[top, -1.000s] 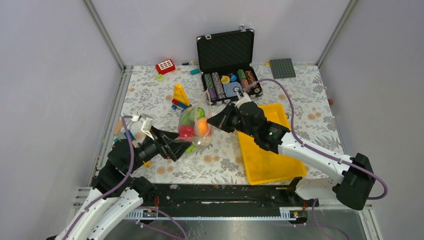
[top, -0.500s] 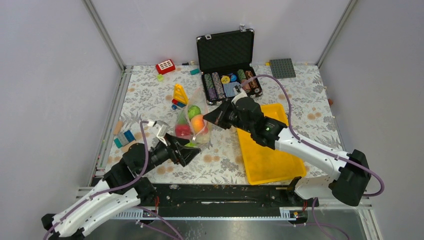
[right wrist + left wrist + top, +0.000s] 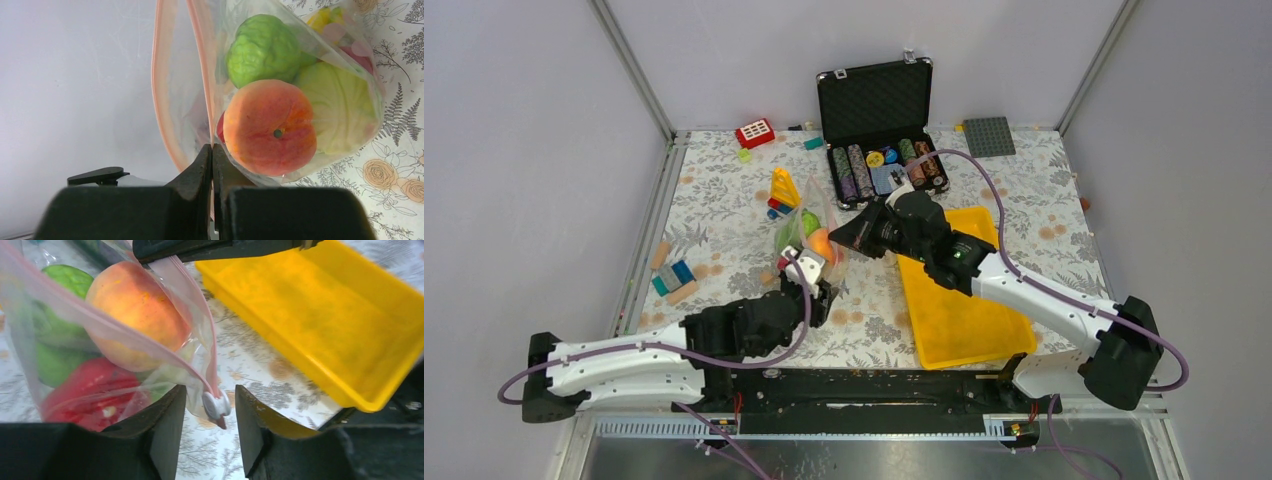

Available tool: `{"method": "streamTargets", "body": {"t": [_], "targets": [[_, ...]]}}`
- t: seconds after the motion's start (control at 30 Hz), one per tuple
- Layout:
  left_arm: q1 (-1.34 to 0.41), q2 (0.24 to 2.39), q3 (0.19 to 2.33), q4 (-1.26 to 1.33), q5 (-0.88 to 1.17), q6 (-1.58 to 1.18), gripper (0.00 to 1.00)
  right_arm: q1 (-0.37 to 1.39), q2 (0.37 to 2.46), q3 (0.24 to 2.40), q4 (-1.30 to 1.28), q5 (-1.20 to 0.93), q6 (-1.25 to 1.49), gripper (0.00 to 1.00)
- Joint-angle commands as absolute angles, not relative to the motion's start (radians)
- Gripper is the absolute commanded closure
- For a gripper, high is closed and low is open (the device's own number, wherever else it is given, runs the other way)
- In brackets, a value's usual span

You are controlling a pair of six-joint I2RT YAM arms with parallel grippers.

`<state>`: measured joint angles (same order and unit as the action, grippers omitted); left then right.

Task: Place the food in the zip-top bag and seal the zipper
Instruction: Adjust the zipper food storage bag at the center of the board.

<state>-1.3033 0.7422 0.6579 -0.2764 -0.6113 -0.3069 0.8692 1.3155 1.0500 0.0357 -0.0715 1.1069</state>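
The clear zip-top bag (image 3: 807, 238) hangs upright over the table's middle, holding the food: an orange-pink peach (image 3: 270, 127), a bumpy green fruit (image 3: 262, 50), a pale green one (image 3: 345, 110) and a red one (image 3: 90, 392). My right gripper (image 3: 212, 155) is shut on the bag's pinkish zipper (image 3: 157, 90) at one end of the mouth. My left gripper (image 3: 211, 410) is at the other end. Its jaws stand partly open on either side of the white slider tab (image 3: 216, 405), with a gap on each side. Part of the mouth gapes.
A yellow tray (image 3: 964, 300) lies right of the bag, under the right arm. An open black case of poker chips (image 3: 879, 130) stands behind. Toy bricks (image 3: 786, 190) sit just behind the bag, others (image 3: 674, 275) at the left edge. A grey baseplate (image 3: 989, 136) lies at the back right.
My left arm has swung right and forward to the bag's near corner, and its jaws have narrowed around the slider tab. The right gripper has kept its hold, shifting slightly.
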Motion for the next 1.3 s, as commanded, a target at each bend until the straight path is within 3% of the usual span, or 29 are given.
{"method": "streamTargets", "body": {"t": [0.0, 0.1, 0.2, 0.37, 0.53, 0.77, 0.87, 1.0, 1.27], "targets": [[-1.331, 0.807, 0.727, -0.237, -0.812, -0.258, 0.63, 0.862, 1.318, 1.084, 0.099, -0.117, 1.134, 1.00], [-1.333, 0.815, 0.724, -0.205, -0.821, -0.244, 0.74, 0.861, 1.309, 1.075, 0.100, -0.118, 1.134, 1.00], [-1.333, 0.793, 0.702, -0.160, -0.818, -0.225, 0.99, 0.856, 1.302, 1.061, 0.104, -0.117, 1.134, 1.00], [-1.333, 0.709, 0.668, -0.129, -0.753, -0.177, 1.00, 0.840, 1.280, 1.061, 0.060, -0.146, 1.040, 1.00], [-1.333, 0.628, 0.644, -0.092, -0.581, -0.087, 1.00, 0.839, 1.256, 1.146, -0.137, -0.262, 0.604, 0.60], [-1.329, 0.566, 0.645, -0.124, -0.429, 0.025, 1.00, 0.838, 1.075, 1.149, -0.289, -0.266, -0.006, 0.14], [-1.321, 0.557, 0.649, -0.126, -0.382, 0.074, 1.00, 0.838, 1.020, 1.142, -0.322, -0.182, -0.155, 0.01], [-1.270, 0.568, 0.665, -0.154, -0.287, 0.122, 1.00, 0.834, 1.054, 1.214, -0.395, -0.009, -0.201, 0.00], [-1.063, 0.629, 0.722, -0.170, 0.075, 0.192, 1.00, 0.830, 1.307, 1.455, -0.596, 0.059, -0.216, 0.01]]}}
